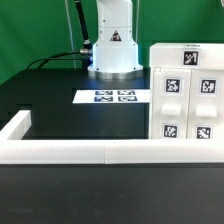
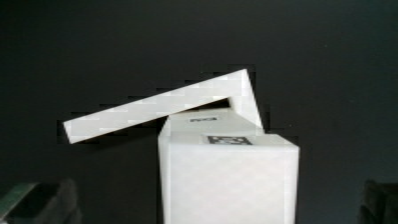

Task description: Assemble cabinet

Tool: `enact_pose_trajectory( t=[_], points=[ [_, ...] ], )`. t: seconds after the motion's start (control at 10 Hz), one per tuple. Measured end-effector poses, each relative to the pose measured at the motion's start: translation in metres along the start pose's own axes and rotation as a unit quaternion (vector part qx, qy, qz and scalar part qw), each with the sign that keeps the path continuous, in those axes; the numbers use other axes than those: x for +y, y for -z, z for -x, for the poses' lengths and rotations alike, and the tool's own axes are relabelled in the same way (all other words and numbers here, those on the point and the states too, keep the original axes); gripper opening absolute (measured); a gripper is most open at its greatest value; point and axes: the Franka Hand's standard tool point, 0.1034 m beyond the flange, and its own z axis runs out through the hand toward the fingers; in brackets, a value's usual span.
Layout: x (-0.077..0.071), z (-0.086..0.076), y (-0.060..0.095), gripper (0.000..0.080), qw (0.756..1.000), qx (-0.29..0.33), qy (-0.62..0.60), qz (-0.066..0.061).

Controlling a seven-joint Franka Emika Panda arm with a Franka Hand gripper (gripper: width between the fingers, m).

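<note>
The cabinet (image 1: 188,95) is a large white box standing at the exterior view's right, with two tagged drawers on its face, side by side. In the wrist view a white tagged part of it (image 2: 228,175) fills the lower middle. My gripper (image 2: 210,208) is open. Its dark fingertips (image 2: 39,200) show at both lower corners, well apart from the white body between them and not touching it. The gripper itself is out of the exterior view.
The marker board (image 1: 112,97) lies flat in front of the robot base (image 1: 112,50). A low white rail (image 1: 70,150) borders the table's near side and turns a corner at the left. A rail corner (image 2: 169,105) shows beyond the cabinet in the wrist view.
</note>
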Motion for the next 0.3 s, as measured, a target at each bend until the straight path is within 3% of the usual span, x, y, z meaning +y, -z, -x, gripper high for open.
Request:
enact_pose_trajectory(
  t=[0.3],
  points=[
    [0.0005, 0.0008, -0.0002, 0.0797, 1.0, 0.0, 0.006, 0.0]
  ],
)
